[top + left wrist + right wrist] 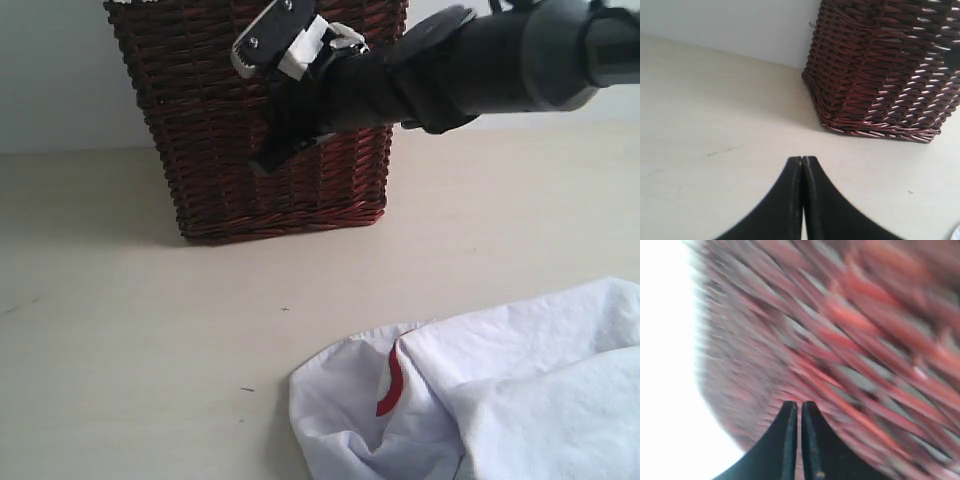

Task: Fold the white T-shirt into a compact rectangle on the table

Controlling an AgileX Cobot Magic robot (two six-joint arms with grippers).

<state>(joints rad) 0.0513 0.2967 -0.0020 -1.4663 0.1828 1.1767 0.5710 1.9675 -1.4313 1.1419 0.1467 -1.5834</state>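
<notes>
1 white T-shirt [520, 385] cut off, basket [850, 335] blurred beyond right tool [796, 404]

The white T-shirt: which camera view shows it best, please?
The exterior view: the white T-shirt lies crumpled on the table, red print visible. The left wrist view shows at most a pale sliver; the right wrist view, none.
</notes>
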